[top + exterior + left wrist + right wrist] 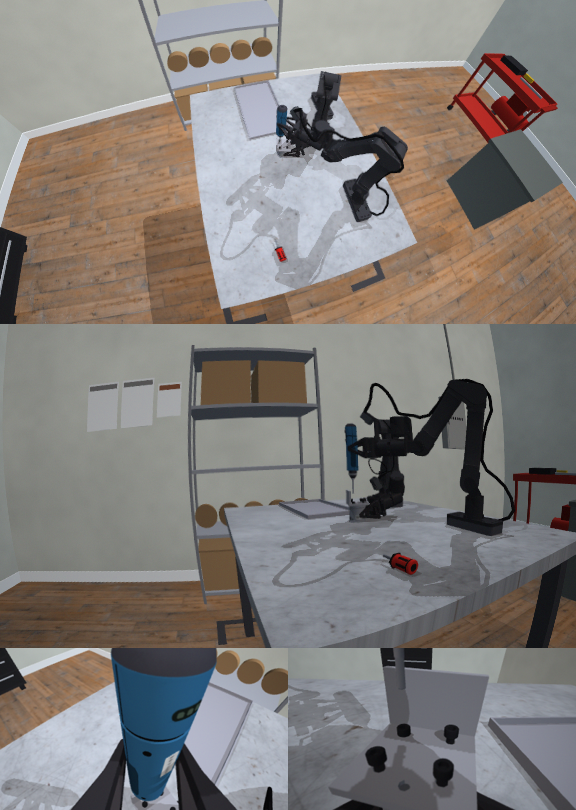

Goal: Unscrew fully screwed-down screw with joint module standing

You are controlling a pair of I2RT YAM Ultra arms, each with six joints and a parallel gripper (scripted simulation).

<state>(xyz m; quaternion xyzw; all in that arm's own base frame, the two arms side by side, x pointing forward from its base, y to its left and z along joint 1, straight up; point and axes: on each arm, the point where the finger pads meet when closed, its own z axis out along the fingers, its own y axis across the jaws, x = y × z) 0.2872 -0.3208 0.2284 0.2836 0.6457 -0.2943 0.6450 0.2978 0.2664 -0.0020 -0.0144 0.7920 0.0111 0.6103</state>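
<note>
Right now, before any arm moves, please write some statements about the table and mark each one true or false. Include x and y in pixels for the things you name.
1. The blue-barrelled electric screwdriver (281, 120) (354, 448) (153, 709) is in the left pincer (151, 743). True.
2. The screwdriver's metal bit (353, 485) (400, 673) touches a screw. False: it ends above the screws.
3. Three black socket screws stand raised on the grey L-shaped bracket (436, 702). True.
4. The short red screwdriver (281, 254) (404, 564) stands upright. False: it lies on the table.

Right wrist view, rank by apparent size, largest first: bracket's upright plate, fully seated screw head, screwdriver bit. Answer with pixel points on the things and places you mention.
1. Bracket's upright plate (443, 702)
2. Screwdriver bit (400, 673), cut off by the frame's top
3. Fully seated screw head (404, 730)
</note>
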